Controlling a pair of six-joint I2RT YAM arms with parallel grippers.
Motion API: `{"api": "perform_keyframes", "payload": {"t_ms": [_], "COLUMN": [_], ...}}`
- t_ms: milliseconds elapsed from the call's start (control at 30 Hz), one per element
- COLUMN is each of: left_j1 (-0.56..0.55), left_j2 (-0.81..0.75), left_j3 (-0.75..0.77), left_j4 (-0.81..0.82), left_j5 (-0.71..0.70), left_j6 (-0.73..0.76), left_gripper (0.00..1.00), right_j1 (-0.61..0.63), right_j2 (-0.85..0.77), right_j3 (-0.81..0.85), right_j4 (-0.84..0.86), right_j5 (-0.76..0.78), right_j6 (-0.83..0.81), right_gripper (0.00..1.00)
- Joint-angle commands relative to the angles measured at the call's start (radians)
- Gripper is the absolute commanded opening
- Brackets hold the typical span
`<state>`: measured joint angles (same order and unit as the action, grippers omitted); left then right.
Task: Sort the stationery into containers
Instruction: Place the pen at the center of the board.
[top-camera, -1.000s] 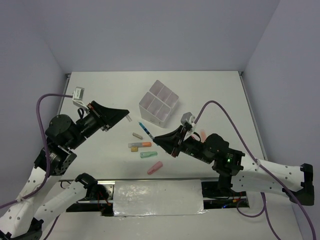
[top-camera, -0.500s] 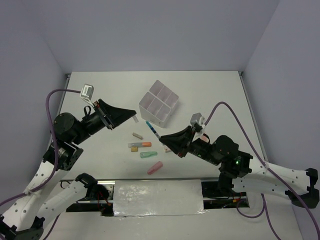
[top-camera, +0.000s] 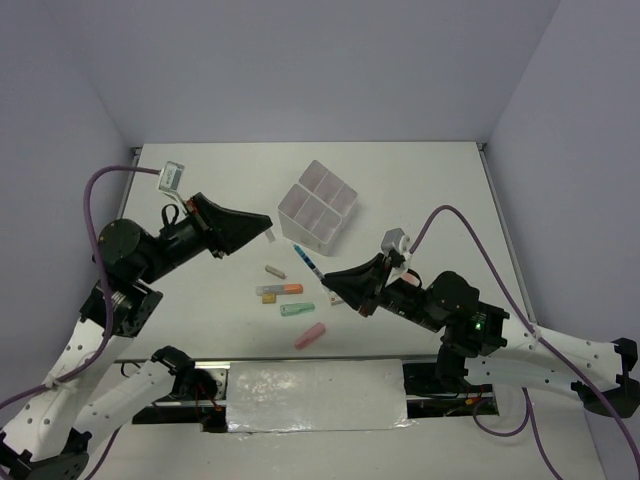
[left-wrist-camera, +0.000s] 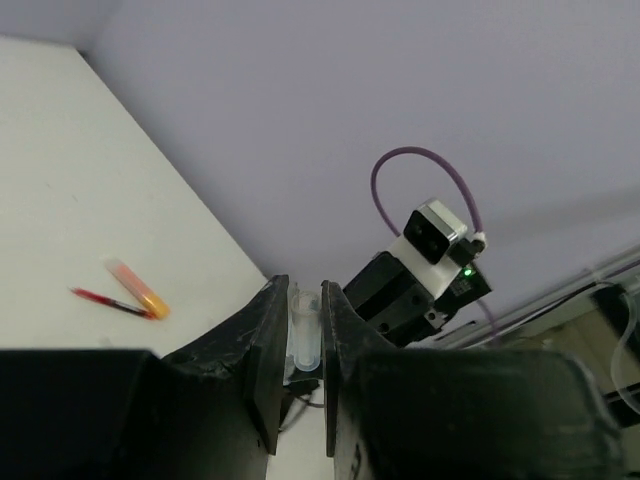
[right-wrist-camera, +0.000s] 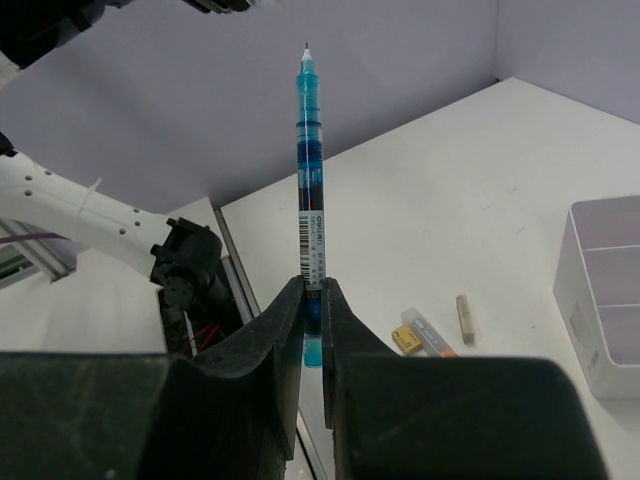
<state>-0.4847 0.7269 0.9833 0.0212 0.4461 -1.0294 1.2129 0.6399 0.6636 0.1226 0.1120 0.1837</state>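
**Right pincer: pen held just beside the box**

The right pincer (top-camera: 333, 284) is closed on the lower barrel of the blue pen (right-wrist-camera: 311, 180). The pen projects straight out past the fingertips, tip away from the wrist, and is clear of the worktop (top-camera: 420, 190). In the top view its long axis runs from the pincer up and to the left. The tip ends just beside the near wall of the divided box (top-camera: 308, 229), so the box lies to the right of that axis, not beneath it. Judged from this, the next move calls for bringing the left pincer's clear item and the pen together.

The left pincer (top-camera: 266, 229) is closed on a small clear item (left-wrist-camera: 304, 335) (its kind cannot be told). It sits just beside the box's left corner, and both pincers are near the box.

Box contents: six compartments, with no item discernible in any.

Loose between the box and the arm bases are a beige stick (top-camera: 275, 271), an orange marker (top-camera: 285, 289), a green marker (top-camera: 297, 309) and a pink marker (top-camera: 310, 335).
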Motion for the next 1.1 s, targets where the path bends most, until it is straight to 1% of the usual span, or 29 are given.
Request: {"api": "perform_keyframes", "payload": {"t_ms": [0,100,133,167,200,233,300,367,400,433,500,533,567,600,633,667,700,733,767,800,867,900,933,1067], "left_j1": [0.006,0.006,0.006,0.006,0.006,0.006,0.006,0.005,0.005,0.005,0.005,0.005,0.005,0.005,0.005,0.005,0.005,0.005,0.005,0.005,0.005,0.006,0.006,0.006], "left_j2": [-0.035,-0.076,-0.087,-0.108,-0.118,-0.126,-0.152,-0.172,-0.179,-0.184,-0.199,-0.202,-0.201,-0.199,-0.196,-0.198,-0.198,-0.196,-0.192,-0.181,-0.153,-0.144,-0.138,-0.173], "left_j3": [0.029,-0.047,-0.069,-0.115,-0.136,-0.158,-0.21,-0.235,-0.235,-0.232,-0.21,-0.199,-0.169,-0.154,-0.128,-0.121,-0.112,-0.097,-0.086,-0.072,-0.049,-0.048,-0.054,-0.106], "left_j4": [-0.018,0.046,0.104,0.138,0.172,0.263,0.324,0.361,0.338,0.312,0.203,0.154,0.101,0.004,-0.044,-0.09,-0.171,-0.214,-0.269,-0.376,-0.467,-0.501,-0.535,-0.534], "left_j5": [-0.01,0.074,0.104,0.139,0.204,0.244,0.313,0.341,0.33,0.294,0.24,0.15,0.102,0.059,-0.026,-0.065,-0.105,-0.153,-0.27,-0.33,-0.441,-0.483,-0.495,-0.523], "left_j6": [0.271,0.371,0.385,0.391,0.391,0.385,0.373,0.396,0.41,0.429,0.481,0.495,0.509,0.531,0.538,0.543,0.551,0.549,0.546,0.543,0.543,0.543,0.548,0.578], "left_gripper": [0.0,0.0,0.0,0.0,0.0,0.0,0.0,0.0,0.0,0.0,0.0,0.0,0.0,0.0,0.0,0.0,0.0,0.0,0.0,0.0,0.0,0.0,0.0,0.0], "right_j1": [-0.004,-0.003,-0.003,-0.003,-0.004,-0.003,-0.004,-0.004,-0.003,-0.003,-0.01,-0.019,-0.038,-0.085,-0.104,-0.125,-0.159,-0.233,-0.28,-0.356,-0.417,-0.438,-0.473,-0.536], "right_j2": [-0.016,-0.011,-0.008,-0.006,-0.002,0.001,0.009,0.015,0.017,0.02,0.052,0.078,0.107,0.163,0.185,0.199,0.21,0.228,0.239,0.265,0.293,0.328,0.349,0.441], "right_j3": [0.027,0.03,0.031,0.033,0.034,0.034,0.044,0.048,0.048,0.048,0.057,0.067,0.076,0.082,0.076,0.068,0.047,0.035,0.027,0.008,-0.016,-0.024,-0.033,-0.111], "right_j4": [0.002,-0.015,-0.02,-0.026,-0.029,-0.032,-0.041,-0.038,-0.038,-0.038,-0.063,-0.081,-0.113,-0.115,-0.116,-0.117,-0.115,-0.138,-0.17,-0.179,-0.207,-0.215,-0.219,-0.154], "right_j5": [0.031,0.077,0.086,0.095,0.112,0.118,0.126,0.111,0.107,0.117,0.14,0.175,0.181,0.17,0.154,0.158,0.149,0.129,0.127,0.123,0.117,0.126,0.132,0.055], "right_j6": [-0.026,-0.035,-0.035,-0.035,-0.035,-0.036,-0.036,-0.038,-0.036,-0.033,-0.032,-0.026,-0.017,0.003,0.019,0.037,0.058,0.106,0.132,0.181,0.223,0.247,0.258,0.31], "right_gripper": [0.0,0.0,0.0,0.0,0.0,0.0,0.0,0.0,0.0,0.0,0.0,0.0,0.0,0.0,0.0,0.0,0.0,0.0,0.0,0.0,0.0,0.0,0.0,0.0]}}
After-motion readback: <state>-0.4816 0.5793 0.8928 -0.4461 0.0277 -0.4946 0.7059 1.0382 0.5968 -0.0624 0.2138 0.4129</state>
